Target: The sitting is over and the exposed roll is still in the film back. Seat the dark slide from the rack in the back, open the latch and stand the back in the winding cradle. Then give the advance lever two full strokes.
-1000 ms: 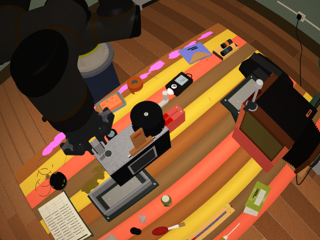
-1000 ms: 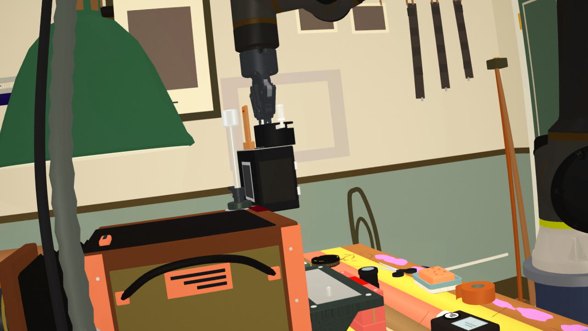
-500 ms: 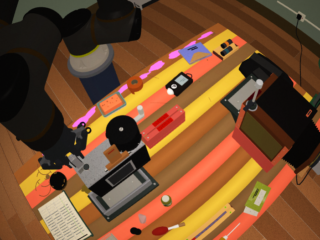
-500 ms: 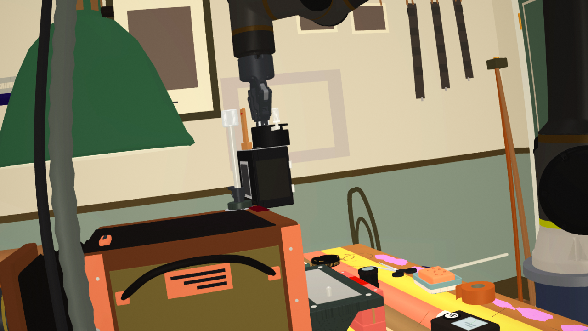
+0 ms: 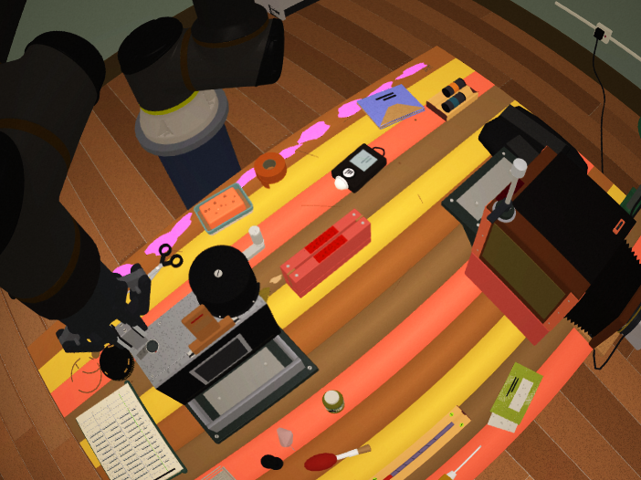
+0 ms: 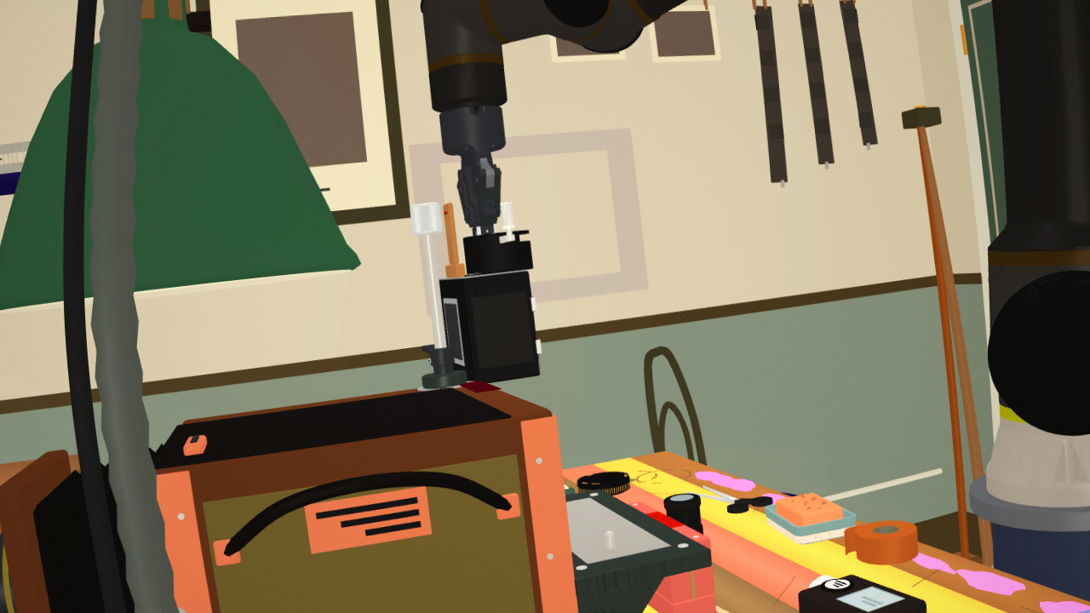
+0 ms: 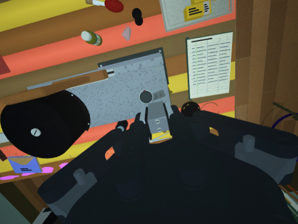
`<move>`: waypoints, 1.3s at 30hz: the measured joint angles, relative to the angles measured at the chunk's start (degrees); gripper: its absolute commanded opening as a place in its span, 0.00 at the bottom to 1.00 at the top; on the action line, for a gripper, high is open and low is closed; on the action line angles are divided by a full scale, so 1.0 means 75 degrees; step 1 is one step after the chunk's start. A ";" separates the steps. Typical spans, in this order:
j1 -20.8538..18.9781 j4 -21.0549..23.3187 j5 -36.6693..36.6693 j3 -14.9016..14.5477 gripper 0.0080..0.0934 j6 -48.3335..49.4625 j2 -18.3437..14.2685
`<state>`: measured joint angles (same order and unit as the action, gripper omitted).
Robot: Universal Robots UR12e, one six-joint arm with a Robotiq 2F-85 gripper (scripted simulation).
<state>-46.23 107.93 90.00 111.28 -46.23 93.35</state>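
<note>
The winding cradle (image 5: 258,380) lies on the bench at the near left, partly covered by the film back (image 5: 207,331) that hangs above it. My gripper (image 5: 132,331) is closed on a grey grip block (image 7: 157,119) on top of the black film back, holding the back in the air. The brown handle of the dark slide (image 5: 204,320) sticks up from the back. The big black winding knob (image 5: 221,279) and the white advance lever (image 5: 254,239) sit at its far end. From the second side camera the back (image 6: 492,324) hangs upright under my gripper (image 6: 482,217).
A red slotted rack (image 5: 326,251) stands mid-bench. The camera body (image 5: 538,248) with an upright white latch lever (image 5: 512,189) fills the right side. A printed sheet (image 5: 127,437), a black cap (image 5: 116,362), a small jar (image 5: 333,401), scissors (image 5: 168,258) and a sponge tray (image 5: 223,207) lie around.
</note>
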 measured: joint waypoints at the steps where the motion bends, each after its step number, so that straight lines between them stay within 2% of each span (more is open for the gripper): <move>1: 0.0010 0.0000 0.0000 -0.0005 0.00 0.0010 -0.0005; 25: 0.0063 0.0031 0.0000 -0.0009 0.00 0.0063 -0.0038; 39: 0.0063 0.0356 0.0000 0.0216 0.00 0.0063 -0.0139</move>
<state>-45.76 110.61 90.00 112.90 -45.75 92.30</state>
